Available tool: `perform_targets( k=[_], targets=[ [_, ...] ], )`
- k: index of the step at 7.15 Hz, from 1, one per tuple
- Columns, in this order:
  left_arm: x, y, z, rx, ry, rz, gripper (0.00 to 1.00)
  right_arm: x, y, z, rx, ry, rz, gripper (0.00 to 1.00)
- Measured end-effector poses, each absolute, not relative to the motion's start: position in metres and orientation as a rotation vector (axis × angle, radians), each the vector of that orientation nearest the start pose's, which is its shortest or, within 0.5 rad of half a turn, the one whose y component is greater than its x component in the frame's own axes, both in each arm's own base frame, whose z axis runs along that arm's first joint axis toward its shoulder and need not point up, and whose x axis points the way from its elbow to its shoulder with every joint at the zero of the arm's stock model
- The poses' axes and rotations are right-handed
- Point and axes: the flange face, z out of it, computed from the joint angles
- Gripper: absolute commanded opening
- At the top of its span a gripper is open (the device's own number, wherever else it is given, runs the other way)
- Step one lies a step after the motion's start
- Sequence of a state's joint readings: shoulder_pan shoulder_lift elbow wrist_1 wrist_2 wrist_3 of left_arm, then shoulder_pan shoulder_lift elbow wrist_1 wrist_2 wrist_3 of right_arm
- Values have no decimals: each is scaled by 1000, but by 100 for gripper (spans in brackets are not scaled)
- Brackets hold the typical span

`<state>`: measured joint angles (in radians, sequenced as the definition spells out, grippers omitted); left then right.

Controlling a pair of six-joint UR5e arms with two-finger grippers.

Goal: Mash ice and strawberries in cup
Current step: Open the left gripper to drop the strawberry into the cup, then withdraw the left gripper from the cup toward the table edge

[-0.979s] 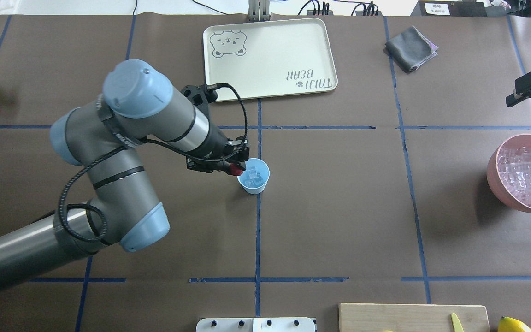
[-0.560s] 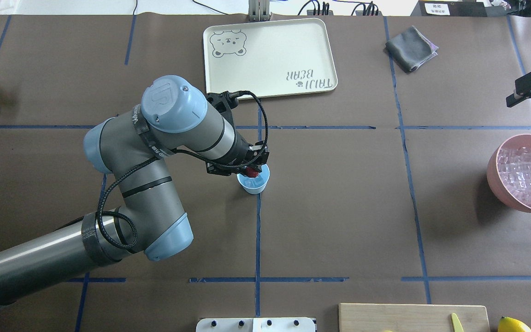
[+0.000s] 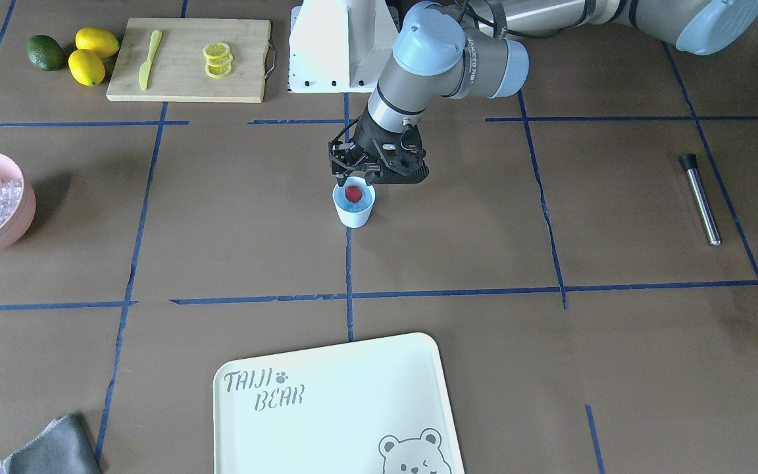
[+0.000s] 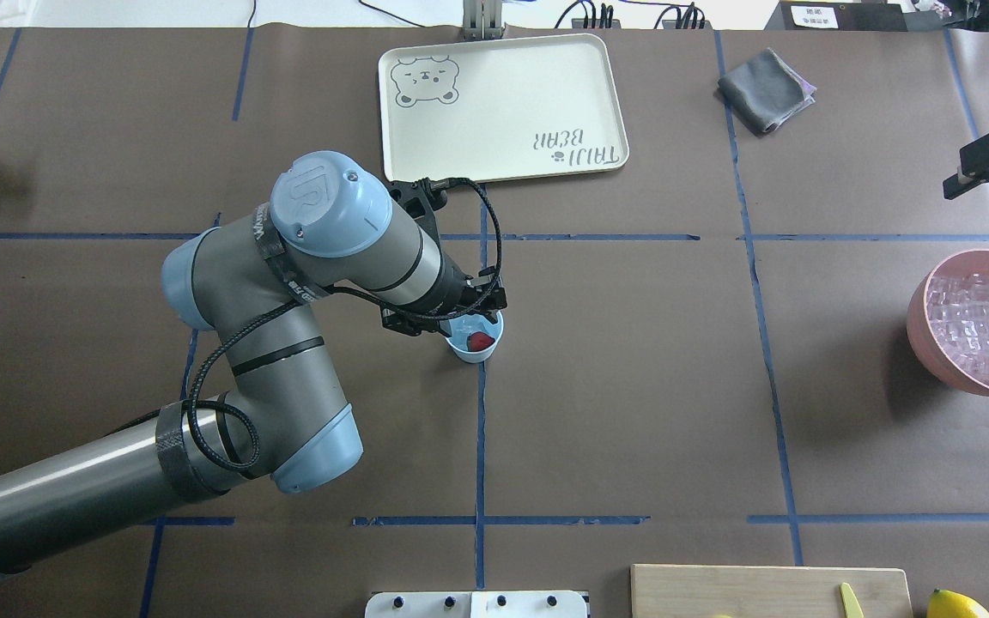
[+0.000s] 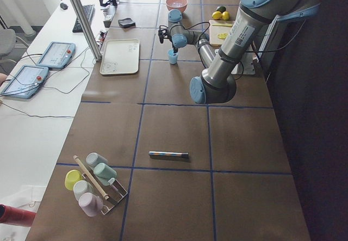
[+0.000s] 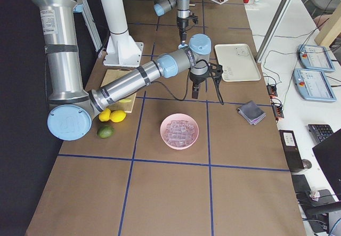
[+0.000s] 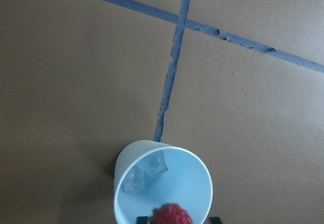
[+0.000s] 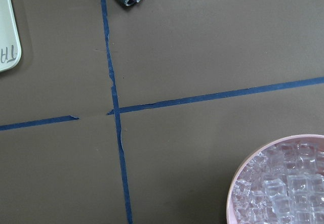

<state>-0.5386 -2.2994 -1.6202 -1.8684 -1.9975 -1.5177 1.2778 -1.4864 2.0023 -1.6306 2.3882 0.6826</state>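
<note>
The small pale blue cup (image 4: 460, 348) (image 3: 355, 214) stands on the brown table at a blue tape line. Clear ice cubes (image 7: 147, 171) lie in its bottom. One red strawberry (image 4: 481, 342) (image 3: 353, 193) (image 7: 171, 215) sits inside the cup on the ice. My left gripper (image 3: 356, 178) (image 4: 482, 311) hangs just above the rim, open, with a gap between its fingertips and the berry. My right gripper (image 4: 988, 184) hovers over the table, open and holding nothing, beyond the pink bowl.
A pink bowl (image 4: 919, 318) (image 8: 237, 183) full of ice cubes stands at the right. A cream bear tray (image 4: 503, 129) and a grey cloth (image 4: 765, 90) lie at the back. A metal rod (image 3: 700, 197) lies at the left. A cutting board (image 3: 175, 76) holds lemon slices and a knife.
My left arm dipped a little over the cup. The strawberry, held between the fingers before, now lies in the cup, and the fingers have parted. The right arm stayed still.
</note>
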Motion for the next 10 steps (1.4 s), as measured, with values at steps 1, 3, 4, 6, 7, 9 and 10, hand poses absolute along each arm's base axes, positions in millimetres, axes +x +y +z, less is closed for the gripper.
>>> perform_targets(
  k=[1, 3, 4, 6, 7, 9, 10],
  targets=[
    [544, -433, 159, -58, 1125, -203, 90, -85, -493, 410, 3, -910, 176, 100],
    [532, -438, 158, -49, 1130, -210, 90, -85, -493, 410, 4, -909, 177, 100],
    [510, -446, 165, -35, 1128, -211, 90, -85, -493, 410, 3, -909, 177, 100],
    [427, -461, 223, 38, 1102, -111, 90, -85, -493, 411, 2, -909, 178, 100],
    [386, -468, 259, 73, 1072, -61, 90, -85, -493, 411, 2, -908, 178, 100],
    [305, -476, 338, 134, 988, 29, 90, -85, -494, 411, 1, -908, 179, 100],
    [263, -479, 378, 161, 941, 76, 90, -84, -494, 411, 2, -908, 181, 100]
  ],
)
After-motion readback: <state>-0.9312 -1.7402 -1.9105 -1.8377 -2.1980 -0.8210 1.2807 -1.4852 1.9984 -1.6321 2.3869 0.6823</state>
